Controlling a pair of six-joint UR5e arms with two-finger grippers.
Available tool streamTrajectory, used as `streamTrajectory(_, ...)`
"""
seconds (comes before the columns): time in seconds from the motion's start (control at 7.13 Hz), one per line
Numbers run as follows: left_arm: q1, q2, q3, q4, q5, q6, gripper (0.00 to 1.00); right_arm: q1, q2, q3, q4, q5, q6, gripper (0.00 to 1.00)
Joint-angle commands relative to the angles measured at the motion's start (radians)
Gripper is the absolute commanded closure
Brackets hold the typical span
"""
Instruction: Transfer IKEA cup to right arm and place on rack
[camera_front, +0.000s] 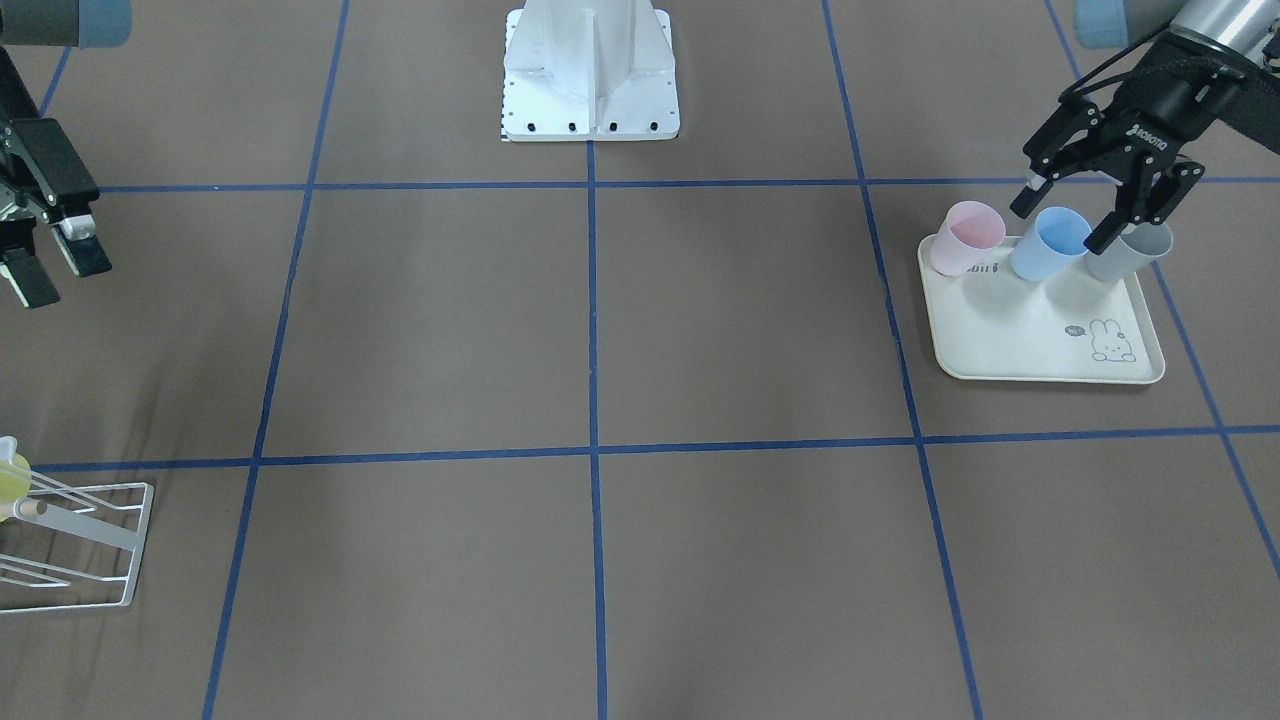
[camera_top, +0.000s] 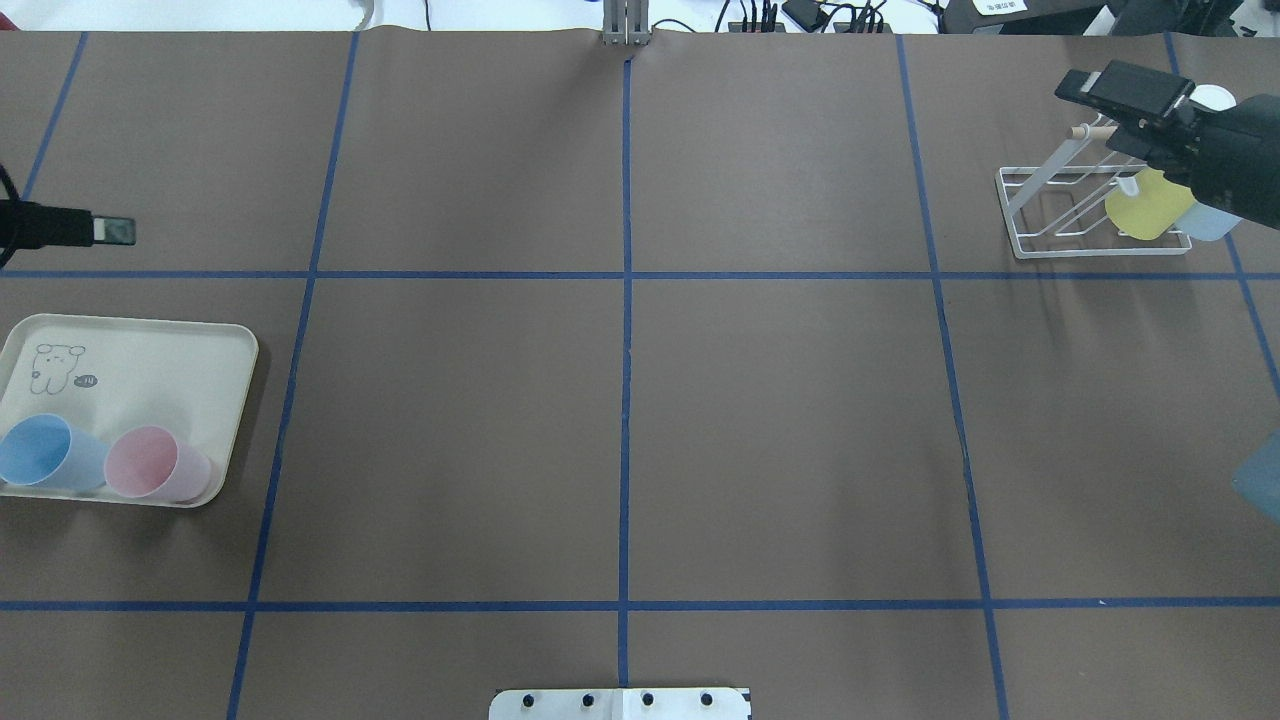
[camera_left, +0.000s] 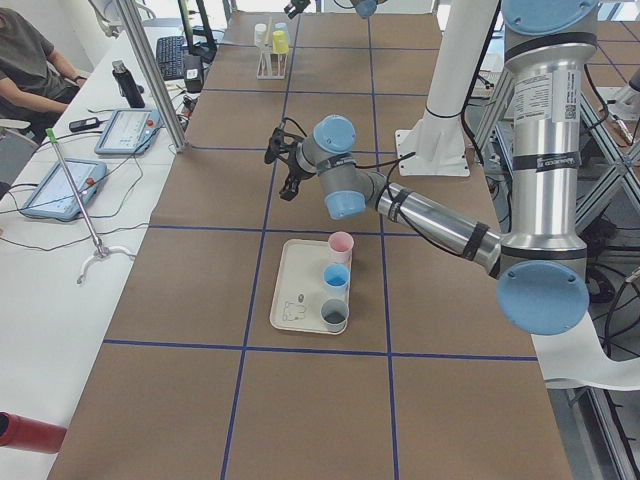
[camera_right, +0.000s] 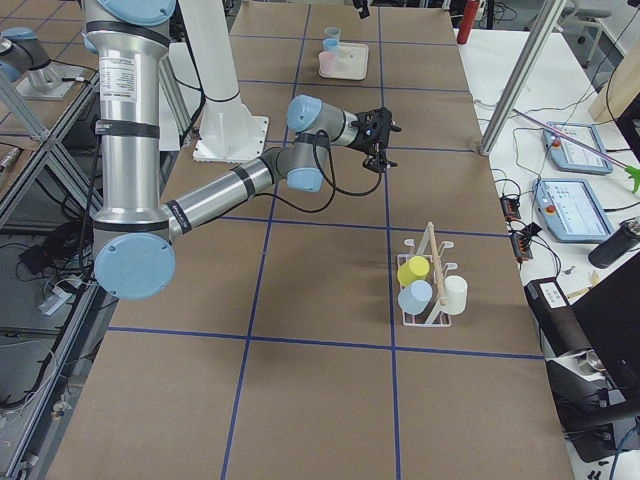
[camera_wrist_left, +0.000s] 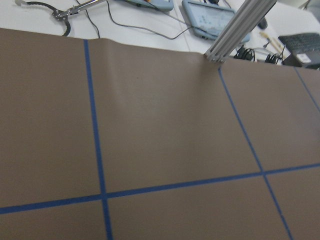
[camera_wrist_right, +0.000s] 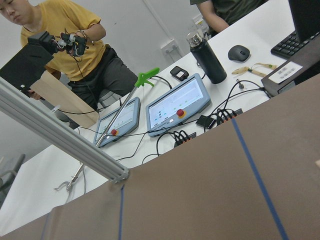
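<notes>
Three cups stand on the cream rabbit-print tray (camera_front: 1040, 350): a pink cup (camera_front: 965, 235), a blue cup (camera_front: 1050, 245) and a grey cup (camera_front: 1135, 255). My left gripper (camera_front: 1060, 224) hangs open and empty in the air near them; its wrist view shows bare table and the things beyond its edge. The white wire rack (camera_right: 428, 290) holds a yellow cup (camera_right: 412, 270), a light-blue cup (camera_right: 414, 296) and a white cup (camera_right: 455, 293). My right gripper (camera_front: 62, 280) is open and empty, raised above the table a little way from the rack (camera_front: 90, 540).
The white robot base (camera_front: 590, 70) sits at the table's middle edge. Blue tape lines grid the brown table. Beyond the far edge are an aluminium post (camera_wrist_left: 235, 30), teach pendants (camera_wrist_right: 175, 102), cables, a dark bottle (camera_wrist_right: 205, 57) and seated people.
</notes>
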Motion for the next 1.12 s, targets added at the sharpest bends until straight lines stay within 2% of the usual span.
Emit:
streamTrajectory(0.0, -0.015, 0.119, 0.036, 0.001, -0.054, 0.171, 0.0, -0.043, 0.055, 0.006, 0.006, 0.011, 0.139, 0.0)
streamTrajectory(0.28, -0.09, 0.202, 0.105, 0.01, -0.056, 0.446, 0.0, -0.074, 0.087, 0.002, 0.01, 0.007, 0.171, 0.0)
streamTrajectory(0.56, -0.182, 0.194, 0.165, 0.154, -0.054, 0.748, 0.0, -0.082, 0.087, -0.018, 0.072, 0.007, 0.171, 0.0)
streamTrajectory(0.7, -0.186, 0.176, 0.194, 0.197, -0.054, 0.818, 0.0, -0.083, 0.087, -0.015, 0.074, 0.007, 0.171, 0.0)
streamTrajectory(0.98, -0.187, 0.121, 0.327, 0.184, -0.054, 0.824, 0.0, -0.089, 0.093, -0.023, 0.076, 0.01, 0.171, 0.0)
